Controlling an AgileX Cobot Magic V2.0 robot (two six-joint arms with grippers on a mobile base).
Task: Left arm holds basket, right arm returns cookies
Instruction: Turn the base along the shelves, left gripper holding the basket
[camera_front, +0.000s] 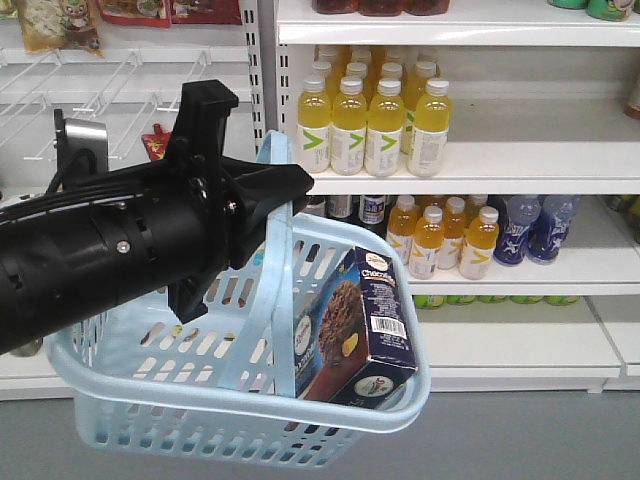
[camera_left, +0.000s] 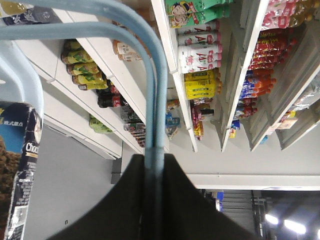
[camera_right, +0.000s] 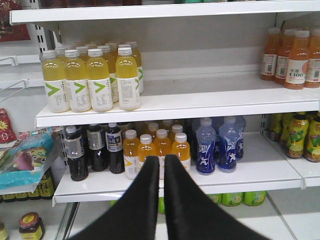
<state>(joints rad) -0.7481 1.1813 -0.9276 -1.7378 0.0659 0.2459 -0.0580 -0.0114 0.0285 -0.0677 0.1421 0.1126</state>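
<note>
Your left hand (camera_left: 154, 159) grips the basket (camera_front: 422, 378) by its handle (camera_front: 283, 300), hanging before the shelves (camera_front: 480, 182). Cookies (camera_front: 358, 325) lean inside, at the side away from that arm. Right hand (camera_right: 161, 160) is closed, empty. Risk: 1 push on the box swings the hanging basket, and closed fingers would knock it flat.

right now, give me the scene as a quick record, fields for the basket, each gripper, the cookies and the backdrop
basket: light blue, hanging by its handle, clear of the floor
left gripper: shut on the handle
right gripper: jaws together, empty, facing the shelves
cookies: dark navy box in the basket, standing tilted at the image-right end
backdrop: yellow bottles on white shelves
</note>
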